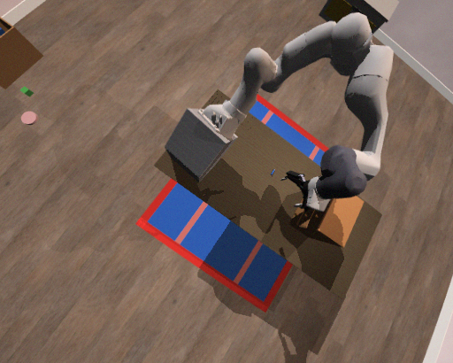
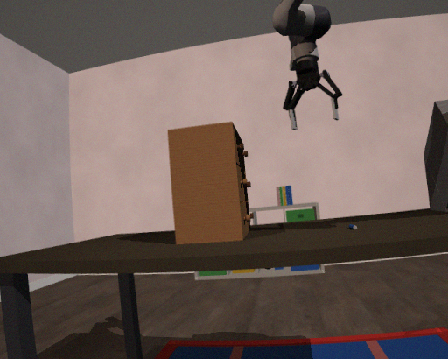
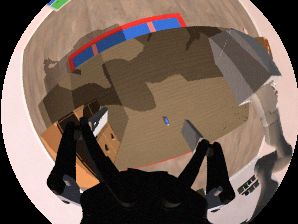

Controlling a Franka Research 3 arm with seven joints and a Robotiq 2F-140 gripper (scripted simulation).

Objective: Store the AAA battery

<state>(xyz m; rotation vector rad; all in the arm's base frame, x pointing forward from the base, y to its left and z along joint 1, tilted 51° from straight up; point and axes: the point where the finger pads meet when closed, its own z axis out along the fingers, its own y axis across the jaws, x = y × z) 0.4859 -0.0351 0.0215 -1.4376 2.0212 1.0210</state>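
The small wooden chest (image 2: 208,183) stands on the dark table, its three knobbed drawer fronts facing right, all pushed in. It also shows in the overhead view (image 1: 339,219) and at the left of the wrist view (image 3: 89,143). The small blue AAA battery (image 2: 352,227) lies on the table to the right of the chest; it also shows in the overhead view (image 1: 272,172) and in the wrist view (image 3: 166,121). My gripper (image 2: 313,116) (image 1: 295,190) hangs open and empty high above the table, above and to the right of the chest's front, between chest and battery.
A grey block (image 1: 197,143) (image 2: 444,162), the arm's base, stands at the table's far end. A blue and red mat (image 1: 215,239) lies on the floor beside the table. A low shelf (image 2: 287,212) stands by the far wall.
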